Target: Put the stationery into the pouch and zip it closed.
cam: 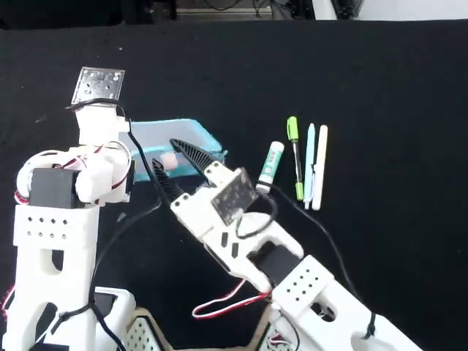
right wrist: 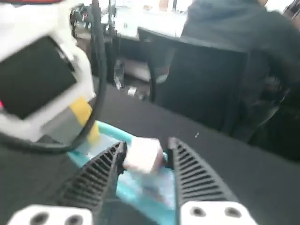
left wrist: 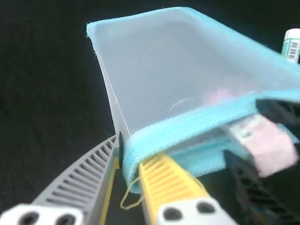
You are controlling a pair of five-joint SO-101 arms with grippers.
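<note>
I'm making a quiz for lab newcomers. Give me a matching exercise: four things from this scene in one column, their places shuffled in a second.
Things:
1. eraser
2. pouch
3. glue stick
4. green pen

Places:
A. on the table, between the glue stick and the blue pen
B. clamped at its edge by the left end effector
C. on the table, closest to the pouch
D. between the open fingers of the right end effector

Pairs: 1-D, 2-B, 3-C, 4-A

My left arm [cam: 55,219] and the pouch [cam: 172,135] block one side; the desk [cam: 395,110] past the pens [cam: 309,164] is open.
</note>
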